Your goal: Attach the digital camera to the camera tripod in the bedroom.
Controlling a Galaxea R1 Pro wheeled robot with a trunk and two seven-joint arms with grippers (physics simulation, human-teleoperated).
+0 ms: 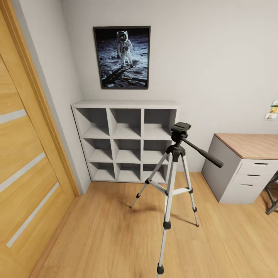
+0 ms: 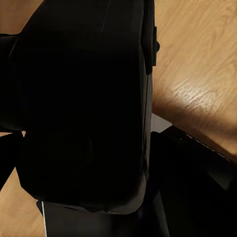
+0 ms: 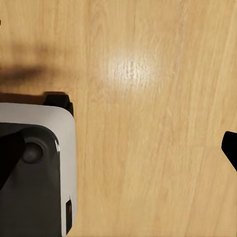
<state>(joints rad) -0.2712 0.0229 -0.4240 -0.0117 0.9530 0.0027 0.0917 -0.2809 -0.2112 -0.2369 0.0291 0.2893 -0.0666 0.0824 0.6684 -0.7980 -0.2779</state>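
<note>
the wooden door point(image 1: 27, 154) fills the left of the head view, with pale inset strips; next to it the white cube shelf point(image 1: 125, 141) stands against the grey wall under a framed astronaut poster point(image 1: 122, 57); in front of the shelf, on the plank floor point(image 1: 116, 231), the camera tripod point(image 1: 172, 193) stands upright on three spread silver legs, its black head point(image 1: 180, 129) bare and its long handle point(image 1: 202, 153) angled down toward the desk point(image 1: 247, 166) at the right.

in the left wrist view a large black mass point(image 2: 84, 108) sits right before the lens over the floor; it may well be the digital camera held close, but it is too dark to say, and i cannot tell how the left fingers stand; in the right wrist view the robot's grey and black base point(image 3: 34, 173) shows over the floor, with a dark fingertip point(image 3: 230, 148) at each side edge, so the right fingers stand wide apart.

the risks, as i judge them: the tripod is light and narrow-footed, so a base rolling in too near could clip the nearest leg and tip it; the handle juts out and could catch an arm; a blind approach to the head could miss the mount.
</note>
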